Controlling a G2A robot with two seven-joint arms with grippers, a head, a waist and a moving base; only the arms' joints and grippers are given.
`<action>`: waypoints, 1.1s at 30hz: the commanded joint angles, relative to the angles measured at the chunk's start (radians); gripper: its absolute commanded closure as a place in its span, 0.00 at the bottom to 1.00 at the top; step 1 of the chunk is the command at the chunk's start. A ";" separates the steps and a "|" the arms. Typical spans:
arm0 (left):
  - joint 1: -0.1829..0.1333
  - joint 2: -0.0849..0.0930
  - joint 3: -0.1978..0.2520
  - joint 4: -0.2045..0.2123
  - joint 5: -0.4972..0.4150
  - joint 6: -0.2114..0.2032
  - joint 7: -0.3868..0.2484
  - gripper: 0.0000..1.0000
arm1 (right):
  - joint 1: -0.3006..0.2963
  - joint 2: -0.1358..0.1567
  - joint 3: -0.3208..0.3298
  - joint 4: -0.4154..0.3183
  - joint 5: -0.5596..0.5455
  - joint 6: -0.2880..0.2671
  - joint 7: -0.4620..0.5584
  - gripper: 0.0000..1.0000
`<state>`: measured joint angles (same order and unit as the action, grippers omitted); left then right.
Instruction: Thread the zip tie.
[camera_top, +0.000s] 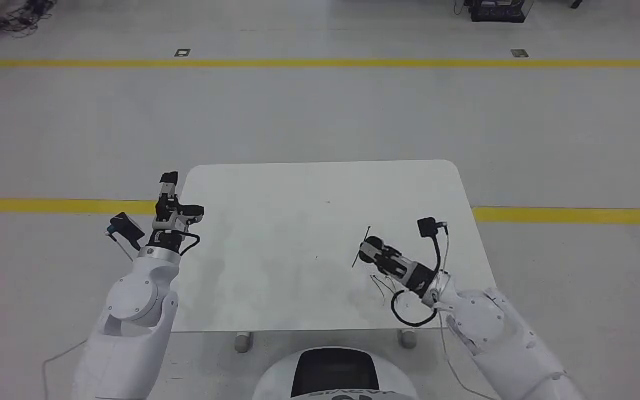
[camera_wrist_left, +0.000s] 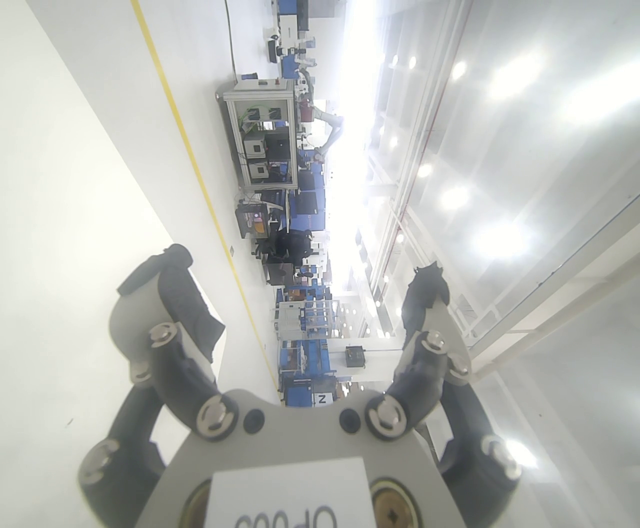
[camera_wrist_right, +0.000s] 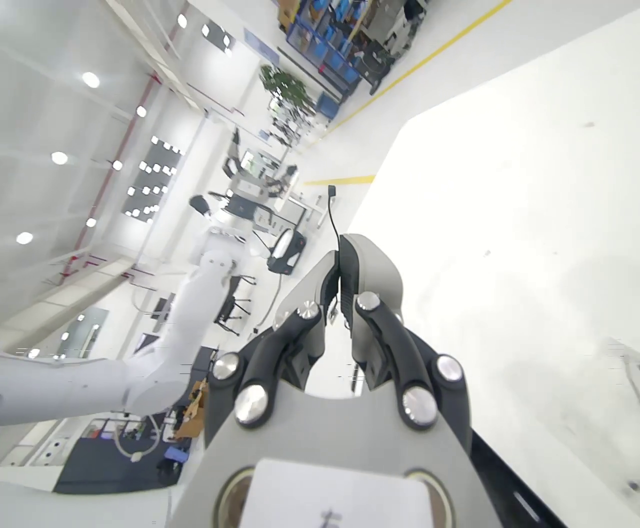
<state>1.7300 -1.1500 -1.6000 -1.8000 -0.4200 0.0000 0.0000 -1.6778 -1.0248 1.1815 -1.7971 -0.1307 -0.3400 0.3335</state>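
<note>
A thin black zip tie (camera_wrist_right: 332, 212) sticks out past the tips of my right gripper (camera_wrist_right: 340, 245), which is shut on it; its small square head is at the far end. From above, the zip tie (camera_top: 361, 246) shows as a short dark line at my right gripper (camera_top: 368, 250), held over the right half of the white table (camera_top: 320, 240). My left gripper (camera_top: 175, 210) hangs at the table's left edge, pointing level. In the left wrist view my left gripper (camera_wrist_left: 300, 280) stands open with nothing between its fingers.
A yellow floor line (camera_top: 320, 63) runs behind the table and another (camera_top: 555, 214) passes at the table's level on both sides. The table's top bears only faint marks and a thin, bent, wire-like thing near my right gripper. A black cable loop (camera_top: 410, 310) hangs from my right wrist.
</note>
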 joint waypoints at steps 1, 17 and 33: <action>0.000 0.000 0.000 0.000 0.000 0.000 0.000 0.00 | -0.003 -0.001 -0.001 0.011 -0.019 0.000 -0.057 1.00; 0.000 0.000 0.000 0.000 0.000 0.000 0.000 0.00 | 0.067 -0.013 -0.074 0.082 -0.008 0.000 -0.241 1.00; -0.005 0.001 0.002 -0.001 0.032 -0.005 -0.020 0.00 | 0.067 -0.014 -0.074 0.082 -0.006 0.000 -0.242 1.00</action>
<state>1.7263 -1.1496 -1.5988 -1.8003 -0.4037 -0.0026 -0.0083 -1.6106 -1.0382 1.1078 -1.7151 -0.1381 -0.3400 0.0919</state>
